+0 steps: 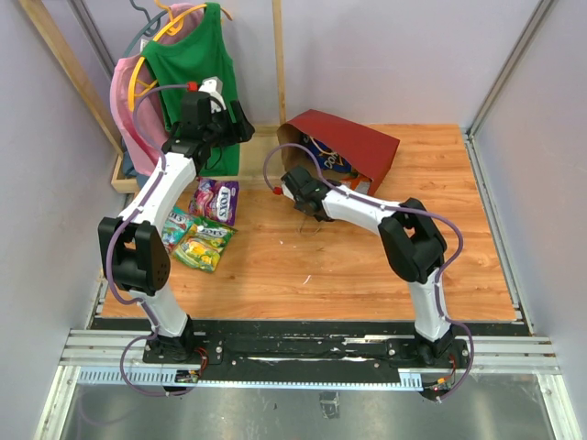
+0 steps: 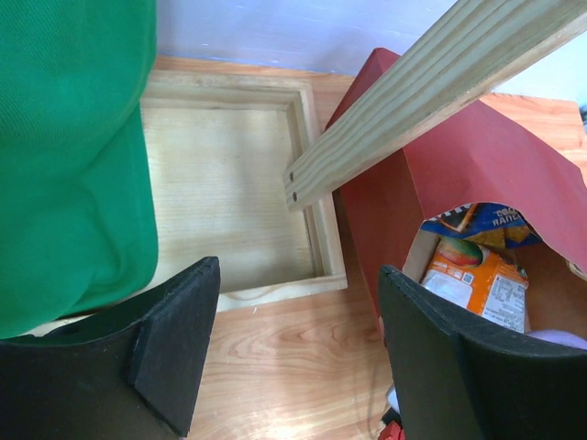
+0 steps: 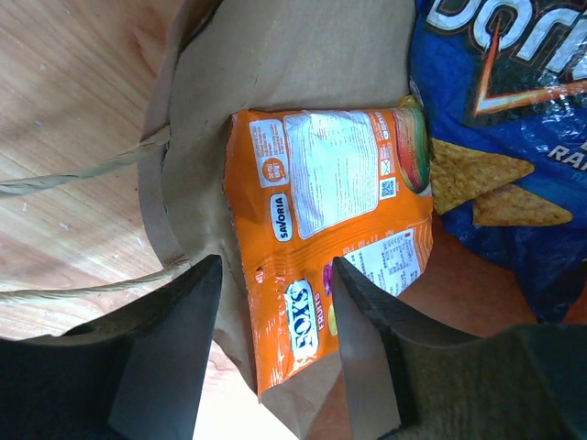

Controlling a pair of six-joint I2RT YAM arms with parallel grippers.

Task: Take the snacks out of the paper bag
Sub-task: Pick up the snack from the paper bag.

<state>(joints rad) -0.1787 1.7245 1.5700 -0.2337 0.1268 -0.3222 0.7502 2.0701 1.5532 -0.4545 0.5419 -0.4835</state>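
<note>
The right gripper [image 3: 275, 266] sets its black fingers on either side of the near end of an orange glossy Fox's packet [image 3: 321, 183]. The packet lies in the mouth of the red paper bag [image 3: 275, 55], and the fingers do not pinch it yet. Beyond them to the right, a large blue Doritos chip bag [image 3: 514, 110] is cut off by the frame. The left gripper [image 2: 295, 270] is spread wide, holding nothing, with a green garment [image 2: 64, 156] blocking its left and a pale wooden slat [image 2: 431, 92] crossing the bag ahead.

Pale lilac walls [image 1: 385, 55] enclose a wooden tabletop [image 1: 348, 266], with a timber rack [image 1: 71, 69] far-left.
</note>
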